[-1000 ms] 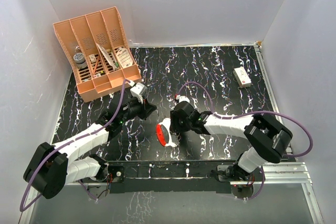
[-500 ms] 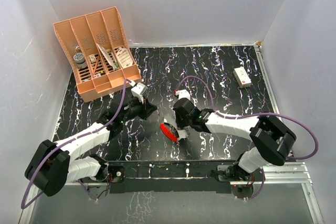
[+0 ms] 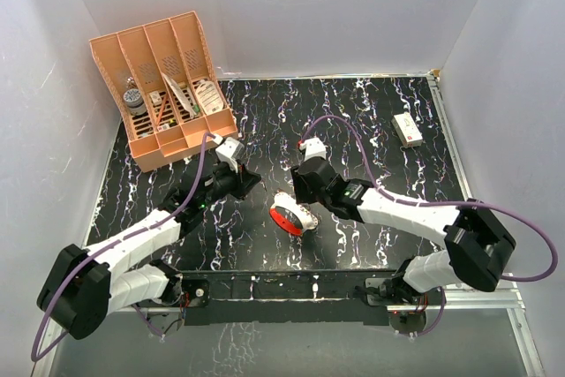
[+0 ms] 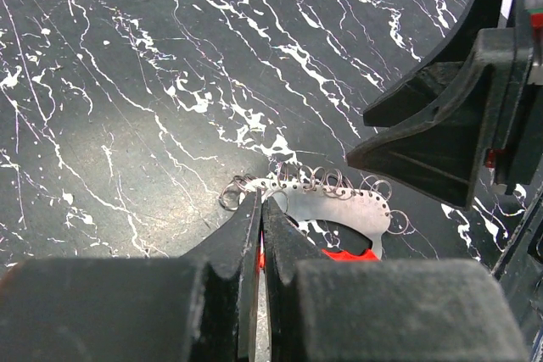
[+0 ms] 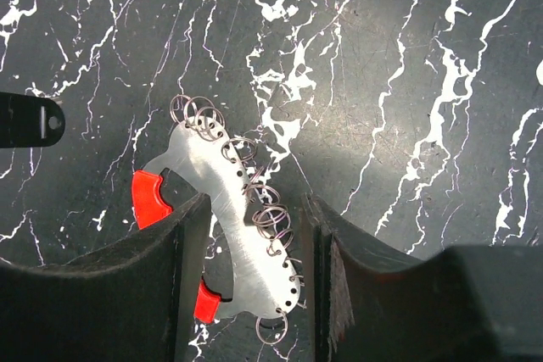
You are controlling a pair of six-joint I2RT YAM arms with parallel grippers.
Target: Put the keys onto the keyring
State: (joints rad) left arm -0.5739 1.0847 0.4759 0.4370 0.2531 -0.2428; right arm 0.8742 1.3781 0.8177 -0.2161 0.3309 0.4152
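The keyring (image 3: 291, 216), a pale metal loop with a red crescent and several small wire rings along its edge, lies flat on the black marbled table. My right gripper (image 3: 299, 201) is open; its jaws are above the keyring (image 5: 246, 243), clear of it. My left gripper (image 3: 253, 184) is shut just left of the loop, its tips pointing at the loop's ringed edge (image 4: 339, 205). A thin pale sliver sits edge-on between the left pads (image 4: 260, 294). A small flat dark piece with a pale dot, the tip of my left gripper (image 5: 30, 120), pokes in from the left of the right wrist view.
An orange divided organizer (image 3: 163, 86) with small items stands at the back left. A small white box with a red mark (image 3: 407, 129) lies at the back right. White walls close in the table on three sides.
The right gripper carried the tilted keyring slightly right and back, laid it flat, opened and drew back a little. The left gripper has barely moved.
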